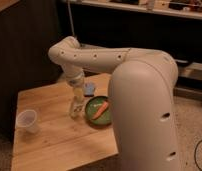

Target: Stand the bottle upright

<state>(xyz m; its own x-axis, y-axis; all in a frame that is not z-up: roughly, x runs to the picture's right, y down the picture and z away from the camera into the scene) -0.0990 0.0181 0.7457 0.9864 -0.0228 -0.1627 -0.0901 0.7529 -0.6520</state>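
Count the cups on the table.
1. The cup stands near the left edge of the table; the end effector is at the bottle, beside the green plate. The arm may hide more.

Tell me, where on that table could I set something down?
Bare table top lies in front of the cup and bottle, and behind the cup. It is crowded where the gripper hangs at the bottle, beside the green plate.

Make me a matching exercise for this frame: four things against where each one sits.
1. cup
2. bottle
3. green plate
4. gripper

A. just above the bottle
B. picture-left on the table
C. beside the bottle, carrying an orange item
D. mid-table, under the gripper

Pairs: 1-B, 2-D, 3-C, 4-A
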